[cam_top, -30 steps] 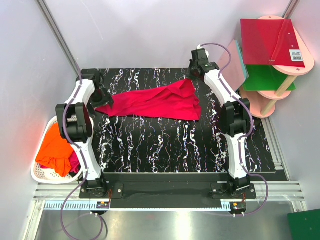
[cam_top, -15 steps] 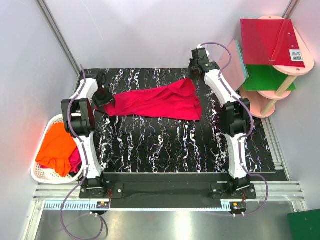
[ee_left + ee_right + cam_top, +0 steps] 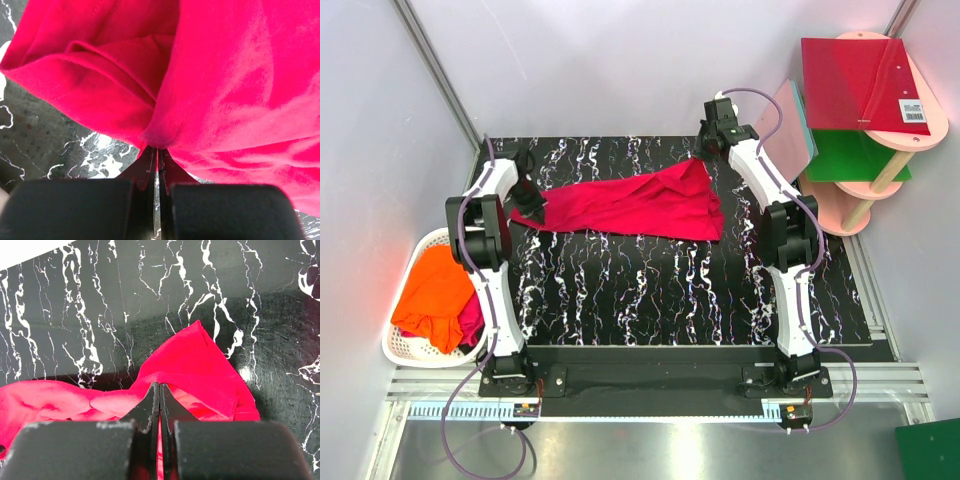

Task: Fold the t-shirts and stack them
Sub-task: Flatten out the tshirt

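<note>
A crimson t-shirt [image 3: 630, 205] lies stretched across the far half of the black marbled table [image 3: 670, 300]. My left gripper [image 3: 528, 203] is at the shirt's left end, shut on a fold of the cloth [image 3: 160, 135]. At the shirt's far right corner my right gripper [image 3: 705, 150] is shut on a raised peak of the same shirt [image 3: 195, 365]. An orange t-shirt [image 3: 432, 295] and a darker pinkish-red one [image 3: 470, 322] lie crumpled in the white basket [image 3: 400, 352] left of the table.
A pink round shelf stand [image 3: 880, 150] at the right holds a flat red board [image 3: 860, 85] and a green board [image 3: 850, 155]. A pink square board with a teal edge [image 3: 790, 130] leans beside the right arm. Grey walls close in on both sides.
The left gripper has moved onto the shirt's left end and shut on the cloth. The right gripper has stayed shut on its corner.
</note>
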Available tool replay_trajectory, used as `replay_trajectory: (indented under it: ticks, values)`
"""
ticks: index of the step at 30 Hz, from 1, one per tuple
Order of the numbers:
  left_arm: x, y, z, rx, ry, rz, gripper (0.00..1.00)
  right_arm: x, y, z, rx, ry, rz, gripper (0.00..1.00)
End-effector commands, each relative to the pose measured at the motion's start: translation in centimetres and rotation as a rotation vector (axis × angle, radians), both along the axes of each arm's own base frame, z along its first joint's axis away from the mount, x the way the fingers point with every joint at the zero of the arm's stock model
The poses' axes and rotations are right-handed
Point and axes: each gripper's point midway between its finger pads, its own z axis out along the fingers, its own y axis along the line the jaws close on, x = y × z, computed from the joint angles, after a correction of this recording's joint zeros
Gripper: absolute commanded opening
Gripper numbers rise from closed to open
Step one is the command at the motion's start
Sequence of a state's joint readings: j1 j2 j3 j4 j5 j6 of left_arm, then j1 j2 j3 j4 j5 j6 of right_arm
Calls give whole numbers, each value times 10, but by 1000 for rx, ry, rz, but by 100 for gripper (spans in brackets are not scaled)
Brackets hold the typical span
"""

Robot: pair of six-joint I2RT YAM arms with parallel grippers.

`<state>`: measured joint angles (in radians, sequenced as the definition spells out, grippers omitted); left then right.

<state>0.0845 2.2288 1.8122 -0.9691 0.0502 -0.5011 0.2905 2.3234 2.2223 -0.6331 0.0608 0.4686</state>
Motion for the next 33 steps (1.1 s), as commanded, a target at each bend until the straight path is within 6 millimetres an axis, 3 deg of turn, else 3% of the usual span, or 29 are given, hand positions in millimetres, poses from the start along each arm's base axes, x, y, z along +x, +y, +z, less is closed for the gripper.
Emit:
replay_trajectory:
  ticks: [1, 2, 4, 5, 7, 8, 10, 11, 13, 14, 15, 16, 17, 19, 21, 22, 23, 24, 25, 26, 27, 28, 29, 30, 31, 33]
  values:
    - [27, 0, 76, 3, -210, 6, 0, 12, 2, 42, 45, -95, -1, 0]
    - [32, 3, 99, 10, -268, 15, 0, 13, 3, 52, 48, -118, 8, 0]
    - [38, 1, 124, -4, -331, 37, 0, 14, 4, 67, 56, -146, 16, 0]
    - [41, 2, 148, -4, -388, 49, 0, 15, 5, 88, 64, -187, 24, 0]
    - [45, 1, 172, -14, -450, 87, 0, 15, 6, 109, 74, -224, 34, 0]
    - [48, 0, 196, -22, -523, 94, 0, 14, 7, 135, 84, -277, 47, 0]
    - [49, 2, 220, -28, -584, 108, 0, 9, 6, 159, 84, -315, 55, 0]
    - [48, 1, 241, -30, -630, 104, 0, 3, 3, 186, 80, -366, 69, 0]
    - [41, 7, 263, -32, -680, 120, 0, -8, 0, 210, 70, -407, 81, 0]
    - [37, 9, 264, -33, -680, 126, 0, -19, -4, 228, 65, -436, 88, 0]
    - [33, 10, 266, -25, -685, 122, 0, -25, -6, 236, 60, -447, 93, 0]
    - [25, 11, 278, -22, -712, 122, 0, -32, -7, 230, 49, -427, 103, 0]
    - [18, 11, 269, -23, -693, 122, 0, -49, -9, 252, 49, -464, 136, 0]
    - [0, 12, 281, -8, -724, 116, 0, -66, -11, 259, 43, -468, 157, 0]
    - [-17, 9, 273, -9, -707, 107, 0, -94, -17, 268, 39, -478, 179, 0]
    - [-32, 7, 289, -6, -747, 105, 0, -103, -19, 251, 33, -436, 184, 0]
    - [-43, 3, 281, -17, -729, 98, 0, -129, -25, 277, 47, -489, 188, 0]
    - [-53, 1, 283, -21, -737, 99, 0, -142, -27, 284, 55, -510, 199, 0]
    - [-71, -4, 298, -25, -784, 92, 0, -153, -29, 266, 47, -472, 208, 0]
    - [-82, -8, 287, -40, -763, 95, 0, -183, -35, 293, 67, -543, 220, 0]
    - [-92, -11, 289, -44, -775, 88, 0, -198, -38, 298, 73, -558, 229, 0]
    - [-111, -18, 296, -51, -808, 72, 0, -226, -42, 302, 83, -584, 250, 0]
    - [-121, -21, 299, -48, -825, 62, 0, -240, -44, 304, 86, -594, 261, 0]
    - [-138, -27, 315, -51, -886, 43, 0, -253, -45, 305, 91, -604, 276, 0]
    - [-147, -29, 316, -47, -897, 37, 0, -276, -50, 309, 97, -632, 287, 0]
    - [-173, -34, 341, -37, -996, 10, 0, -295, -55, 308, 101, -636, 290, 0]
